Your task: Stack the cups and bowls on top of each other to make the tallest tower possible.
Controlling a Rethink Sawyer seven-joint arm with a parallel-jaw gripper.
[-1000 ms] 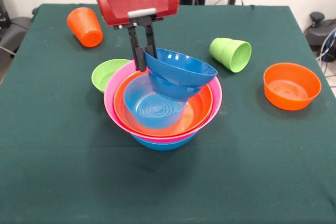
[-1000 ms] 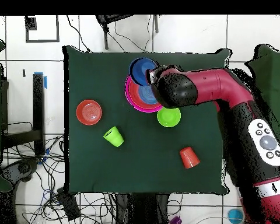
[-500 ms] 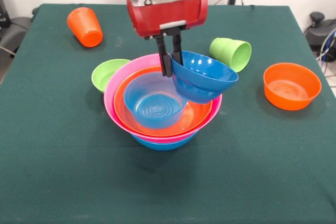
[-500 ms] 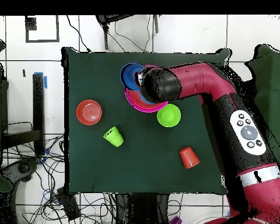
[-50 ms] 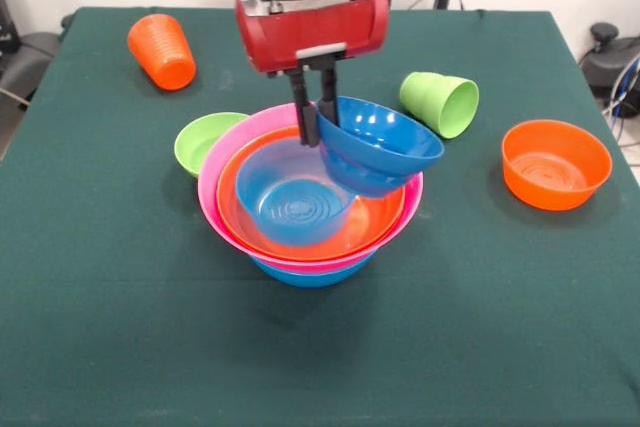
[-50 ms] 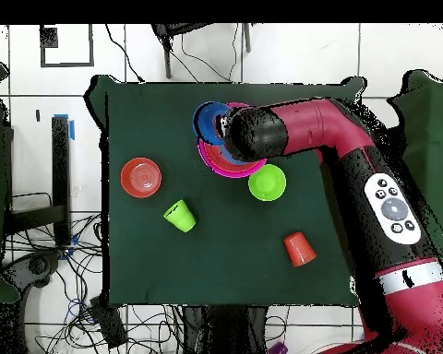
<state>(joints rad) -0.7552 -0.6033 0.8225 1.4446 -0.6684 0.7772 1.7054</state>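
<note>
Shifting slightly back toward the tower [image 5: 310,217] since half a second ago, the gripper [image 5: 313,117] is pinching the rim of the small blue bowl [image 5: 378,144], holding it tilted just above the pile's right rim, over the orange bowl [image 5: 380,217].

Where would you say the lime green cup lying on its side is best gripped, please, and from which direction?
Probably by its rim. The lime green cup lies tipped over on the green cloth, its open mouth facing the front camera's right and slightly toward it. Coming down from above, one finger could slip into the mouth and one outside the wall, pinching the upper rim. The rounded, tapered body might roll under a squeeze.
</note>
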